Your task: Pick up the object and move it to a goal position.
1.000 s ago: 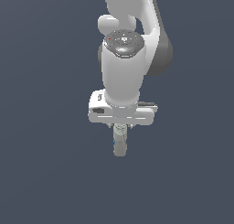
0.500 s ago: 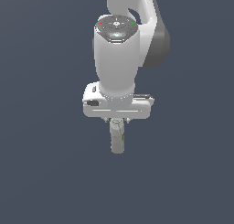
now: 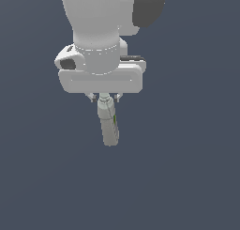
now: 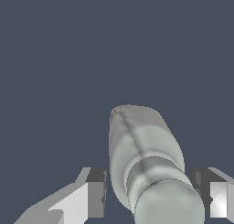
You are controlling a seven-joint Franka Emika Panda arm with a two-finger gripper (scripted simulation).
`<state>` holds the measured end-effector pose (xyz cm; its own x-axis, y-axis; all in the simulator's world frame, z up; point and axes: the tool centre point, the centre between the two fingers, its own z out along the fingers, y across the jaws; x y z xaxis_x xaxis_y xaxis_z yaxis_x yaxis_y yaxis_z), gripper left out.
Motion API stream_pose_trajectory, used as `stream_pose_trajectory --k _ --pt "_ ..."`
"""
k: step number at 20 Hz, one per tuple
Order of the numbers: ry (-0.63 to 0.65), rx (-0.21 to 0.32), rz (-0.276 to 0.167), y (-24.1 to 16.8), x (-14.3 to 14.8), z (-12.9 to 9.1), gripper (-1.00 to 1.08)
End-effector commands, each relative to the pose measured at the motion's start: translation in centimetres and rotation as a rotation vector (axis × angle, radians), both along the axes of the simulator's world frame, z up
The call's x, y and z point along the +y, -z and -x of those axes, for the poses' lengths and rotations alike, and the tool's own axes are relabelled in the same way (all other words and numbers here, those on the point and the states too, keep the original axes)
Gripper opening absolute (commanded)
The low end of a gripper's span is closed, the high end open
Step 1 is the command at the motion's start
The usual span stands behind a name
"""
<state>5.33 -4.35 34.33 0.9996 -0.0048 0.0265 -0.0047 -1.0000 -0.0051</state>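
Note:
The object (image 3: 108, 125) is a pale grey-beige bottle-like block with a green mark on one side. It hangs below my gripper (image 3: 104, 98), cap end up, tilted slightly. The gripper is shut on its cap end. Only the short fingertips (image 3: 93, 98) show under the white hand. In the wrist view the object (image 4: 144, 150) fills the space between the two fingers (image 4: 95, 193), cap end nearest the camera, and my gripper (image 4: 148, 191) closes around it. The object hangs free against the plain background, with nothing touching it from below.
A plain dark grey-blue background fills both views. The white arm (image 3: 96, 32) takes up the upper part of the exterior view.
The arm with the object in its grip has grown larger in the exterior view, coming nearer to the camera and rising. The object stays held and has tilted a little.

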Motion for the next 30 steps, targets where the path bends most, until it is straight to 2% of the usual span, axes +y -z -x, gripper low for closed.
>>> stream_pose_trajectory --k 1,18,30 --pt "-0.012 -0.023 0.000 -3.5 -1.3 0.7 -1.00" --pt "-0.085 -0.078 -0.004 -20.3 -9.7 5.6 -1.00" --pt "-0.112 -0.099 -0.006 -26.6 -13.1 7.2 -1.00"
